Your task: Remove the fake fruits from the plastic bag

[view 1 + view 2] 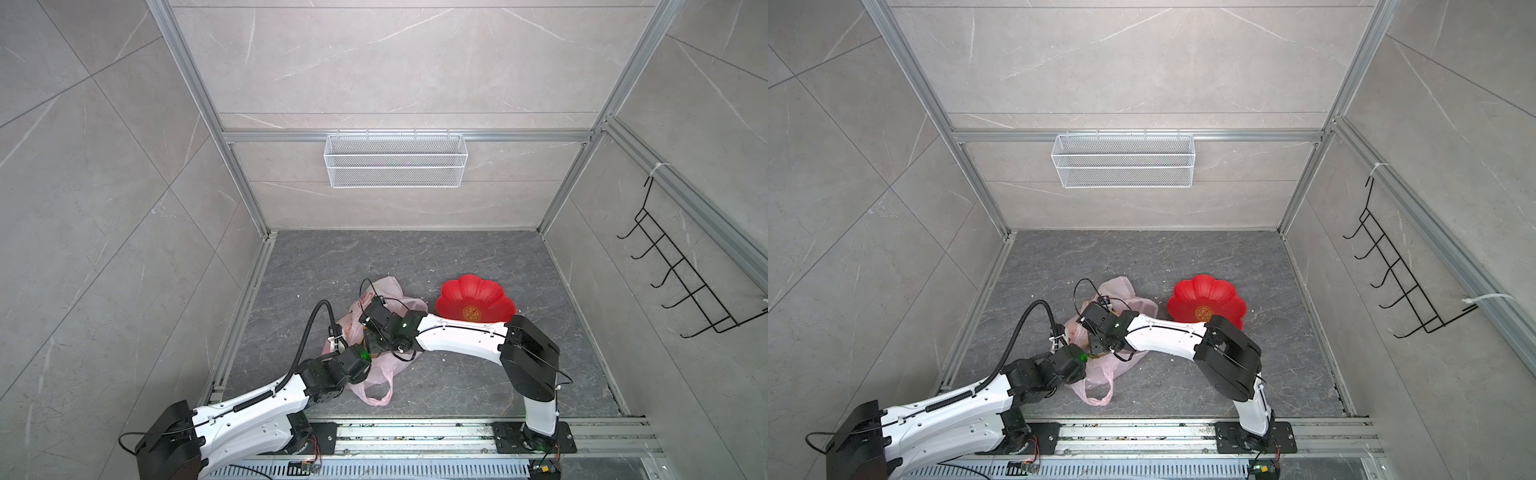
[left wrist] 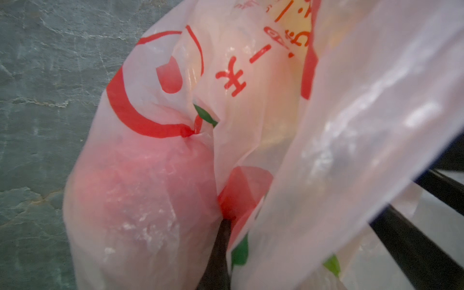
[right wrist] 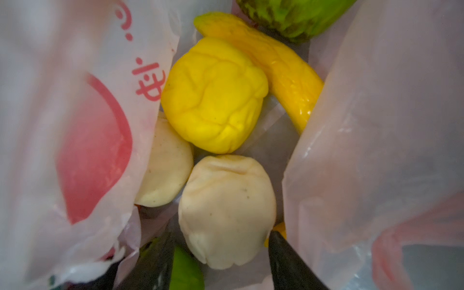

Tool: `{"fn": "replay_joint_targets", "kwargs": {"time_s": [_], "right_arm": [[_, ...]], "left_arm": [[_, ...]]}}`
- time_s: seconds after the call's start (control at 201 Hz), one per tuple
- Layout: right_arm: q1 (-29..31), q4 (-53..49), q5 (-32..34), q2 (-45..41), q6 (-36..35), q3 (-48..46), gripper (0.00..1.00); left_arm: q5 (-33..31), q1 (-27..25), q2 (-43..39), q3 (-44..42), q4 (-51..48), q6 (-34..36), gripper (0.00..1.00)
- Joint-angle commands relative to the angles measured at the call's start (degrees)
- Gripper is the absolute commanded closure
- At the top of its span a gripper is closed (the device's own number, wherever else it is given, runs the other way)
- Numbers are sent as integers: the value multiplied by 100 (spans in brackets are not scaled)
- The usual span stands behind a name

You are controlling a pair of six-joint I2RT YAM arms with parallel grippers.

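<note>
Black and spread, my right end effector is straddling a pale beige lump beside the yellow lumpy fruit inside the plastic bag; my left end effector is pinching the bag's film on the grey table.

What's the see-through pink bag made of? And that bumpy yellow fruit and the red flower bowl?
The plastic bag looks like thin plastic film: see-through, crinkled, with shiny creases. The bumpy yellow fruit is probably soft foam or rubbery plastic: matte, dented skin with pressed wrinkles, though looks alone can't settle it. The red flower bowl is likely hard moulded plastic: smooth, slightly shiny, with even scalloped petals.
</note>
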Motion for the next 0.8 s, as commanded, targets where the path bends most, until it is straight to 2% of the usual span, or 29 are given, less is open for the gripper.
{"fn": "replay_joint_targets", "kwargs": {"time_s": [0.0, 0.662, 0.797], "right_arm": [[-28, 135, 235, 206, 225, -37, 37], [-219, 521, 367, 700, 566, 142, 33], [-239, 692, 296, 715, 634, 84, 29]], "left_arm": [[-104, -22, 4, -41, 58, -141, 100], [-54, -44, 24, -28, 96, -141, 100], [-59, -44, 8, 7, 49, -132, 100]]}}
